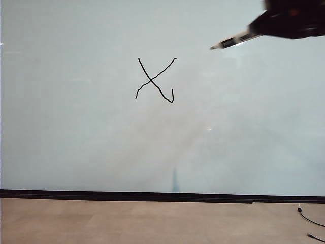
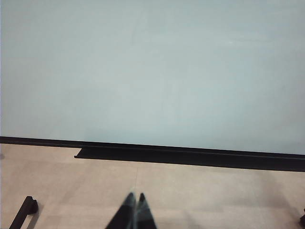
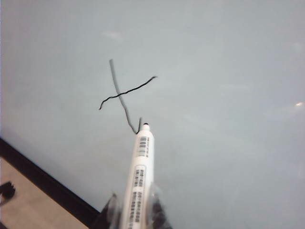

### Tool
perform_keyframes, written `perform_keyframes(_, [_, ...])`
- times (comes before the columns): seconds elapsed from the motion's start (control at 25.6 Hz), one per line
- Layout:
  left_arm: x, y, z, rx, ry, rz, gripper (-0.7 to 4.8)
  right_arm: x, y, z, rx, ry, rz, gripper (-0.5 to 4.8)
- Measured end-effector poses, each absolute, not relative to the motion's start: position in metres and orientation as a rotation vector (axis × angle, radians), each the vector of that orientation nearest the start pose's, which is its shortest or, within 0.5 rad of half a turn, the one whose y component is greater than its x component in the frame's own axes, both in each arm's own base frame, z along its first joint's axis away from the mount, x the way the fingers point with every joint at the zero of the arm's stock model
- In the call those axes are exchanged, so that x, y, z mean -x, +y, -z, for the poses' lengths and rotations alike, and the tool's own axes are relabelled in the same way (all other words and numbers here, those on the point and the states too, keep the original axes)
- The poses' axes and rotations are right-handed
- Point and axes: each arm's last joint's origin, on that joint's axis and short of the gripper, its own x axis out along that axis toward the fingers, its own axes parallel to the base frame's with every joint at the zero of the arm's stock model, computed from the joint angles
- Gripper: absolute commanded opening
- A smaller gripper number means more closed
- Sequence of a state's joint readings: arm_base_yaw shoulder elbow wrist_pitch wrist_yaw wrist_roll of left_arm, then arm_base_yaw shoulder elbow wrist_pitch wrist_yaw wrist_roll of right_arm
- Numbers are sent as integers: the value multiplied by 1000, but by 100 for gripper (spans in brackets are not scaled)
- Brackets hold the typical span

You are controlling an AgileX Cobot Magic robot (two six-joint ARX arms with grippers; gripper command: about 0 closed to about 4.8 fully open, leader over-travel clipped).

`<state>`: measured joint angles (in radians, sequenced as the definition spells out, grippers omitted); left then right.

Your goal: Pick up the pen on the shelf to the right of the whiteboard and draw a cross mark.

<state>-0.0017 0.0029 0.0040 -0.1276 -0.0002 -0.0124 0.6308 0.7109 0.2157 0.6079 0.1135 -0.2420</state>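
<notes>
A black cross mark (image 1: 155,81) stands on the whiteboard (image 1: 76,127), with a small upward hook at its lower right end. In the exterior view my right gripper (image 1: 254,31) enters from the upper right, shut on the pen (image 1: 233,39), whose black tip points left and sits well to the right of the mark. The right wrist view shows the white pen (image 3: 140,181) clamped between the fingers (image 3: 110,210), its tip off the board near the cross mark (image 3: 125,95). My left gripper (image 2: 136,196) is shut and empty, low over the floor before the board.
A black strip (image 1: 152,195) runs along the board's bottom edge above a beige floor (image 1: 152,223). A black ledge (image 2: 190,156) juts from that edge in the left wrist view. Thin black cables (image 1: 311,221) lie on the floor at the lower right. The shelf is out of view.
</notes>
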Motion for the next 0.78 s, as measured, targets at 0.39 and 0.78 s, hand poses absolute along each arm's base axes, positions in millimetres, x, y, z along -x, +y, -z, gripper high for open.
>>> perform_keyframes(0.39, [-97, 0, -152, 12, 126, 1, -4, -100, 68, -204, 163, -152, -483, -6])
perform_keyframes(0.78, [-97, 0, -152, 12, 126, 1, -5, -87, 58, -179, 81, -162, -467, -6])
